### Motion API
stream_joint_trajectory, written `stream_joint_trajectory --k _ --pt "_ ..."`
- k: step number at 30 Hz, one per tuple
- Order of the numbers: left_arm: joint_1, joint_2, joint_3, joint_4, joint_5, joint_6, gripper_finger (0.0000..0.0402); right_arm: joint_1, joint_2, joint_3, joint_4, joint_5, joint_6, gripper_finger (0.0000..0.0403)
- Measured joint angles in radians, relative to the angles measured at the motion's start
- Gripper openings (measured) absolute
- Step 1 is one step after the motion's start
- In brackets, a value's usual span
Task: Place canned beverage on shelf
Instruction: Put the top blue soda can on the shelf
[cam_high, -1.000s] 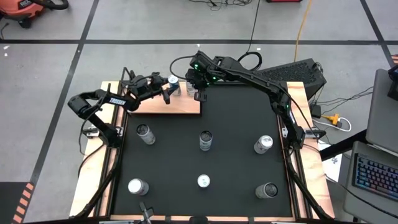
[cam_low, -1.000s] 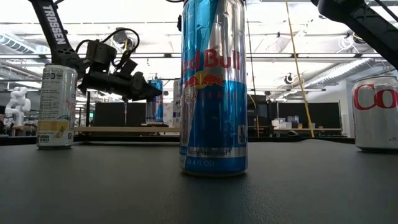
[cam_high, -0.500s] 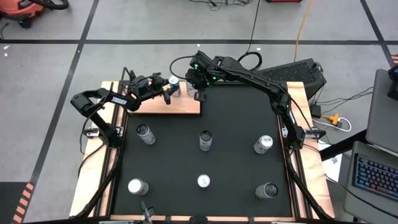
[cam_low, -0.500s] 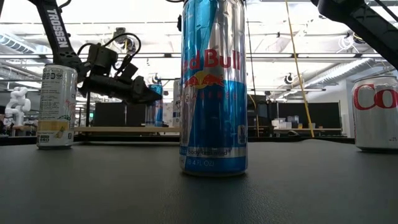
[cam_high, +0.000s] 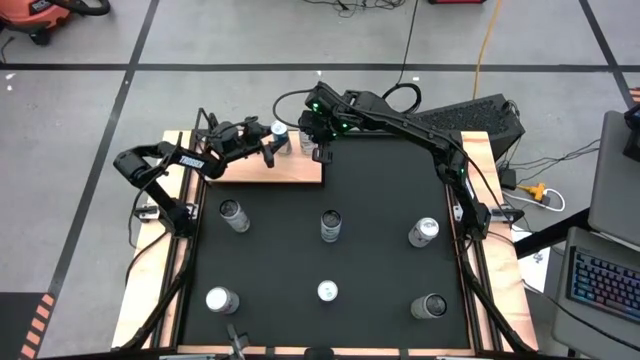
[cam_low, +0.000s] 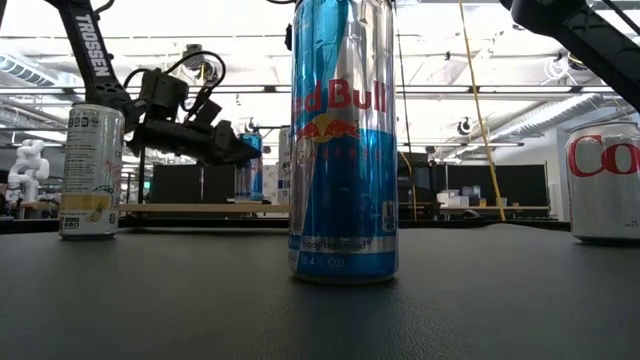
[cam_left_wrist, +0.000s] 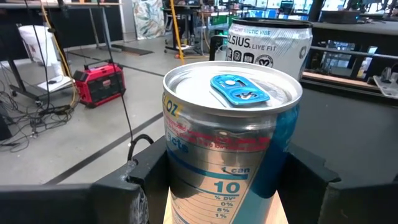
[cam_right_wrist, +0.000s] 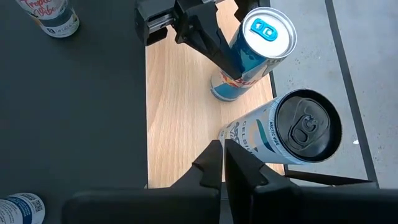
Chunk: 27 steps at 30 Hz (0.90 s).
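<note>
A slim blue canned beverage (cam_right_wrist: 252, 53) with a blue tab stands upright over the far part of the light-wood shelf (cam_right_wrist: 180, 118). My left gripper (cam_high: 270, 148) is part open around it. Beside it on the shelf's far edge stands a white can (cam_right_wrist: 283, 134) with a black top. My right gripper (cam_right_wrist: 222, 155) hangs shut above the shelf's right end (cam_high: 322, 152) and touches nothing. My left gripper pinches the blue can's side wall (cam_left_wrist: 177, 168) between its two fingers (cam_right_wrist: 208, 40), one on each side, below the rim. The fingers come level from the table's left. The can stays upright. I cannot tell whether its base (cam_right_wrist: 222, 90) rests on the board.
Several other cans stand spread over the black mat (cam_high: 380, 270), among them a tall blue one (cam_low: 343, 140) close to the low camera, a white one (cam_low: 90, 170) and a silver cola can (cam_low: 605, 180). The shelf's near half (cam_high: 275, 172) is bare wood.
</note>
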Motion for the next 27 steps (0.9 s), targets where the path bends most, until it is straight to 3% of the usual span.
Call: stream_joint_trajectory --k 27 --pt "0.000 0.000 0.000 -0.008 0.050 0.001 0.0258 0.000 0.000 0.000 0.000 0.000 0.000 0.0000"
